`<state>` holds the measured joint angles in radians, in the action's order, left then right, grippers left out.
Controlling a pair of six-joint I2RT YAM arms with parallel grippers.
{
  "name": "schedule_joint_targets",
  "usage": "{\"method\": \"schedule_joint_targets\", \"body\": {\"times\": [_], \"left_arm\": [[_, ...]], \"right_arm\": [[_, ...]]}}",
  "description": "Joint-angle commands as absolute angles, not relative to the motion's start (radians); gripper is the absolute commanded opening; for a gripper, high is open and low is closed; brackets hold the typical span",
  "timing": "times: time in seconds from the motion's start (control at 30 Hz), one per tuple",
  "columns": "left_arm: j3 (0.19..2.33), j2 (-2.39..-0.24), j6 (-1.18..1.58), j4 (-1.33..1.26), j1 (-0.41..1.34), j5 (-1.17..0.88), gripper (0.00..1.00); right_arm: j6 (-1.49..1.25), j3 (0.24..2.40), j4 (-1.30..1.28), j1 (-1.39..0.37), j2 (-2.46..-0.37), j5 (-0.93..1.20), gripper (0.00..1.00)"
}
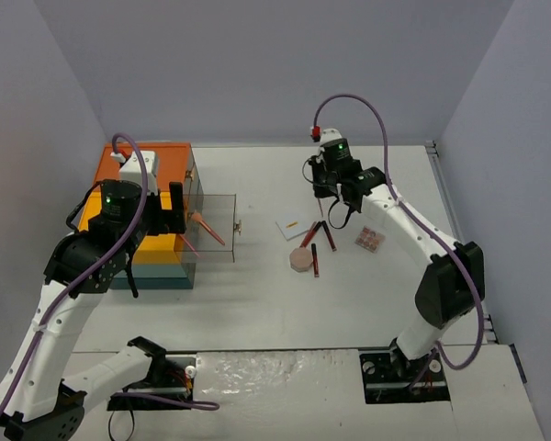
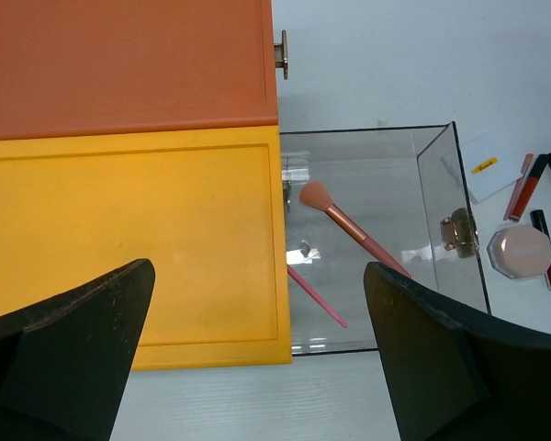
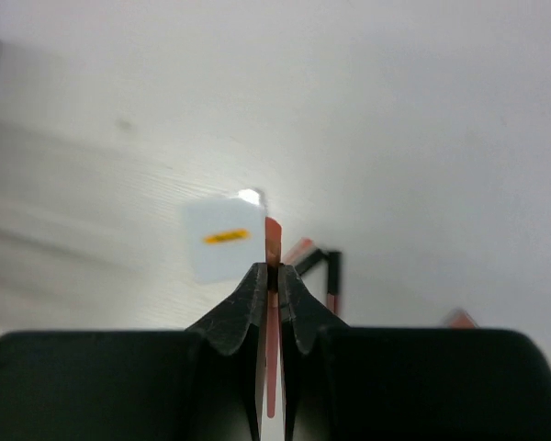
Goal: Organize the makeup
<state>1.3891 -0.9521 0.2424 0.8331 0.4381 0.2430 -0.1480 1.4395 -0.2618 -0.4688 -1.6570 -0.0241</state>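
A white surface (image 1: 285, 312) sits between plain grey walls (image 1: 257, 64). The makeup (image 1: 301, 260) lies middle right in the top view. The right wrist view shows the right jaws pinching a thin pink pencil (image 3: 273, 241). The left jaws are spread wide above the yellow lid (image 2: 138, 239).

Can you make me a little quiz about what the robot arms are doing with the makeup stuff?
1. True or false: the left gripper is open.
2. What is the right gripper pinching? A) a thin pink stick B) a sponge C) a white card
3. Fill in the gap: the makeup brush lies inside the clear ____.

Key: 1 true. 2 A. 3 drawer.
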Motion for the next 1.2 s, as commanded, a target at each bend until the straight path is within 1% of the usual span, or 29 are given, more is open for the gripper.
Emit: {"method": "schedule_joint_targets", "body": {"times": [0.0,0.07,0.17,0.27,0.4,0.47,0.57,0.6,0.63,0.77,0.9,0.97,1.07,1.17], "left_arm": [[1.447,-0.954,0.232,0.802,0.433,0.270,0.97],[1.451,-0.951,0.232,0.806,0.434,0.277,0.97],[1.454,-0.942,0.229,0.813,0.433,0.287,0.97],[1.457,-0.936,0.227,0.822,0.433,0.294,0.97],[1.463,-0.925,0.227,0.840,0.433,0.305,0.97],[1.462,-0.915,0.227,0.845,0.433,0.313,0.97],[1.458,-0.903,0.227,0.852,0.433,0.321,0.97],[1.458,-0.900,0.227,0.853,0.433,0.321,0.97],[1.456,-0.900,0.227,0.853,0.433,0.320,0.97],[1.456,-0.902,0.233,0.848,0.433,0.310,0.97],[1.451,-0.909,0.242,0.837,0.433,0.292,0.97],[1.447,-0.915,0.249,0.834,0.433,0.285,0.97],[1.441,-0.919,0.259,0.829,0.433,0.275,0.97],[1.435,-0.920,0.263,0.828,0.433,0.268,0.97]], "right_arm": [[-0.158,1.675,-0.251,-0.668,-1.616,0.035,0.00],[-0.161,1.781,-0.229,-0.752,-1.656,0.037,0.00],[-0.184,1.886,-0.146,-0.829,-1.716,0.064,0.00],[-0.211,1.940,-0.063,-0.888,-1.779,0.109,0.00],[-0.223,1.992,-0.049,-0.933,-1.867,0.124,0.00],[-0.229,1.985,-0.049,-0.944,-1.892,0.124,0.04],[-0.231,1.941,-0.050,-0.950,-1.890,0.096,0.26],[-0.231,1.932,-0.051,-0.950,-1.884,0.089,0.31],[-0.229,1.922,-0.052,-0.950,-1.879,0.078,0.34],[-0.202,1.844,-0.062,-0.946,-1.804,-0.036,0.41],[-0.227,1.743,-0.095,-0.910,-1.699,-0.211,0.42],[-0.265,1.648,-0.119,-0.874,-1.647,-0.272,0.42],[-0.378,1.488,-0.148,-0.756,-1.591,-0.268,0.39],[-0.451,1.360,-0.153,-0.653,-1.567,-0.201,0.36]]}}
